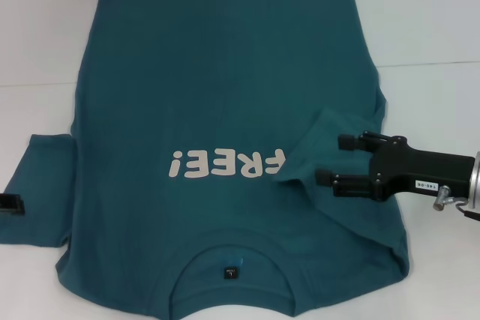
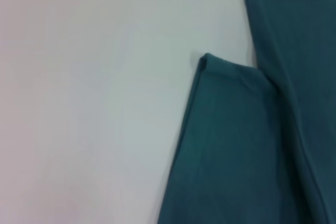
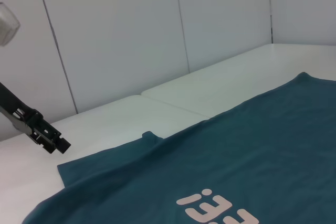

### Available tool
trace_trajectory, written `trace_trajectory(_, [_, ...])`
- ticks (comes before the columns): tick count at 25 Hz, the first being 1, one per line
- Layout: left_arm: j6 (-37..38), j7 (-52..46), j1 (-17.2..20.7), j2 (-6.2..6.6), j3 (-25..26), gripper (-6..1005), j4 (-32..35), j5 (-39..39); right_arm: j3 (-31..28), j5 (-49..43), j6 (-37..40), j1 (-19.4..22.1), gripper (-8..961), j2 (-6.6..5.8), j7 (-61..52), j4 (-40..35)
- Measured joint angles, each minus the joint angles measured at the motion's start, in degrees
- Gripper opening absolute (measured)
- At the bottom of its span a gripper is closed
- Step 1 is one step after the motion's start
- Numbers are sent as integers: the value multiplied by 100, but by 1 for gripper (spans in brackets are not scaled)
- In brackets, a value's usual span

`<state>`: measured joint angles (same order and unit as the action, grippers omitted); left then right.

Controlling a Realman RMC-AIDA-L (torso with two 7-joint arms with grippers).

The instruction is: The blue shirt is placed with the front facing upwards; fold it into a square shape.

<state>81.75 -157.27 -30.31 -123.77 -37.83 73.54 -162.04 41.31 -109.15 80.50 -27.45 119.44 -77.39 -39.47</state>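
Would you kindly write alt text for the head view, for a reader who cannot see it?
A blue shirt lies front-up on a white table, collar nearest the camera. The right gripper, fingers open, hovers over the right sleeve, which is folded onto the body. The left gripper sits by the flat left sleeve.

— What do your cameras give you?
— Head looks steeply down on the blue shirt (image 1: pixel 225 95). Left wrist hangs close over its sleeve (image 2: pixel 236 145); right wrist looks low across it, wall behind.
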Motion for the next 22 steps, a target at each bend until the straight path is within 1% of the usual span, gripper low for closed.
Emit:
trace_trajectory(14, [-57,2,25,15,164,781,-88,-12,9,-10,0,-28,948,0,5,84])
trace_trajectory(19, [-167,32,2,44,162,762,-332,-12,9,-9,1,-17,947,0,5,95])
trace_trajectory(22, [-263,36,-5,48,162,718,-372,-12,9,-10,1,-21,948,0,5,116])
